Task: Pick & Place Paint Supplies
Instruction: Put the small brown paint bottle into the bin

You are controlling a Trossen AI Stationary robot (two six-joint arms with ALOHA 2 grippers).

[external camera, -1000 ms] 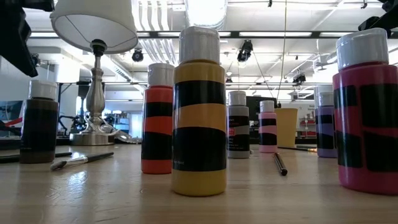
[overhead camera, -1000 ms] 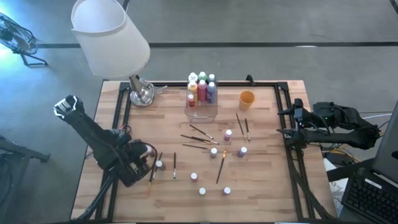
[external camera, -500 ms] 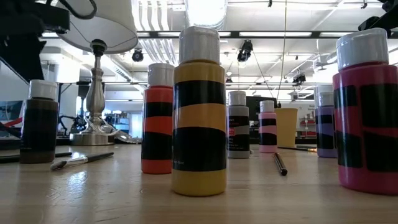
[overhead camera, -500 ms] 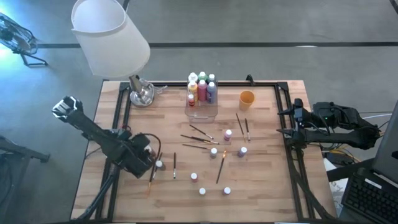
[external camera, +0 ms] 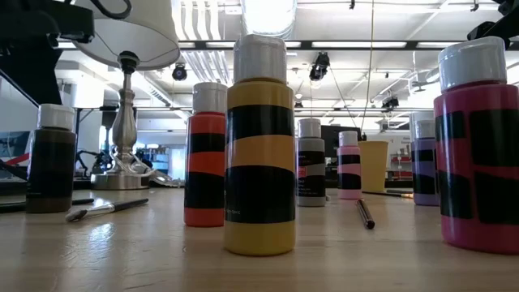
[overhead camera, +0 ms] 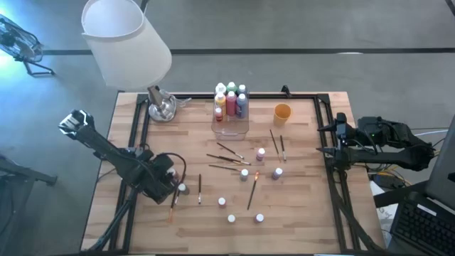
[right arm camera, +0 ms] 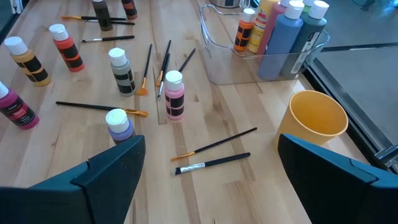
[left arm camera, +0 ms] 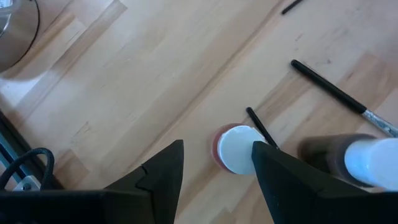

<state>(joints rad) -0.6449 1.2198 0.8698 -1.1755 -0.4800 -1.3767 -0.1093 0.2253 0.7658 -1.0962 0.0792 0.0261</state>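
**Left gripper over a red bottle, jaws apart**

High view: left gripper (overhead camera: 173,186) low over the table's left part, just beside a white-capped paint bottle (overhead camera: 182,188) and a paintbrush (overhead camera: 200,189). Right gripper (overhead camera: 328,149) parked at the table's right edge, well apart from the supplies. Clear box (overhead camera: 231,122) far ahead of the left gripper, already holding several bottles; orange cup (overhead camera: 282,112) beside the box. Other bottles and brushes scattered between.

Low view: yellow bottle (external camera: 259,146) nearest, orange-red bottle (external camera: 206,156) beside, dark bottle (external camera: 50,159) at left under the arm's bulk. Fingertips shown here at the upper left and upper right edges.

Left wrist view: fingers (left arm camera: 163,171) spread, nothing held. Red bottle's white cap (left arm camera: 240,149) just off centre, touching or nearly touching one finger. Thin brush handle (left arm camera: 262,127) lying against the bottle; second bottle (left arm camera: 354,162) just beyond that finger.

Right wrist view: jaws wide, empty; pink bottle (right arm camera: 173,94) and brushes well ahead.

Risks, judged: off-centre descent could tip the bottle; closing might pinch the brush too, or nudge the neighbouring bottle over.
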